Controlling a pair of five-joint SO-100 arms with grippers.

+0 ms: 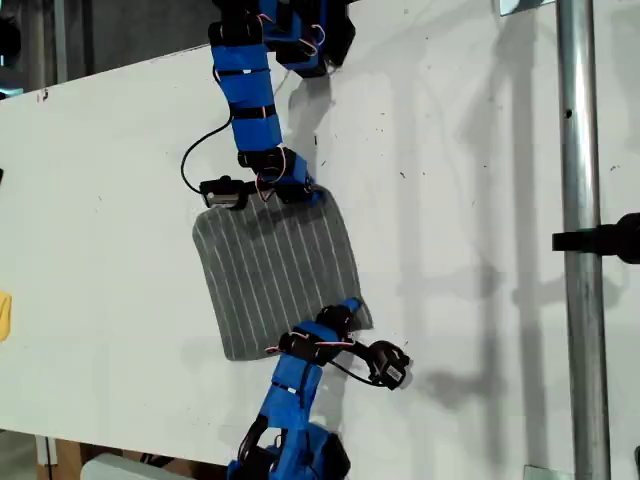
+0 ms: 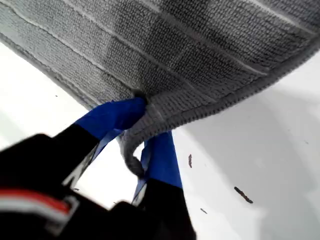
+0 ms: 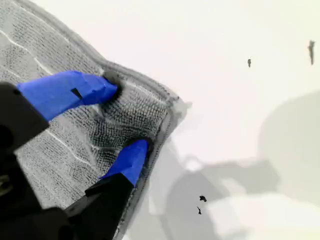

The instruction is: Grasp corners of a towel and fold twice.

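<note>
The towel (image 1: 270, 265) lies mostly flat on the white table, grey with thin white stripes. In the exterior view, my first gripper (image 1: 345, 310) comes from the lower edge to the towel's lower right corner. It is closing on that corner (image 2: 134, 150), which lies between the blue fingers (image 2: 161, 162); the rest of the towel (image 2: 200, 50) spreads beyond. My second gripper (image 1: 305, 192) reaches from the upper edge to the towel's upper right corner. Its jaws are shut, and the fingertips (image 3: 105, 87) pinch the towel (image 3: 50, 60) just inside the corner (image 3: 170, 100).
A vertical metal pole (image 1: 580, 240) with a black clamp (image 1: 600, 242) stands at the exterior view's right. A yellow object (image 1: 4, 316) shows at that view's left edge. The table (image 1: 470, 200) carries small dark marks, and its front edge runs near the lower arm's base.
</note>
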